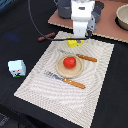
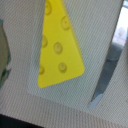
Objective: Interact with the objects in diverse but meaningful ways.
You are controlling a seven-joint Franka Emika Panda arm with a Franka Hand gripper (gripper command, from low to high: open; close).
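Note:
The yellow holed cheese wedge [image 1: 73, 43] lies flat on the striped placemat [image 1: 100, 75] and fills the wrist view [image 2: 57, 45]. My gripper [image 1: 81, 37] hangs just above it, its fingers apart and holding nothing. The round red tomato [image 1: 69, 62] sits on the tan plate [image 1: 59, 71]. The thin brown sausage [image 1: 46, 36] lies on the dark table beyond the mat's corner. The white cube carton [image 1: 17, 68] stands at the exterior view's left, off the mat.
One orange-handled utensil [image 1: 81, 57] lies behind the plate and another [image 1: 70, 81] in front. A metal utensil tip [image 2: 107, 75] lies beside the cheese. A bowl [image 1: 122, 17] stands on a brown board [image 1: 107, 27] at the back right.

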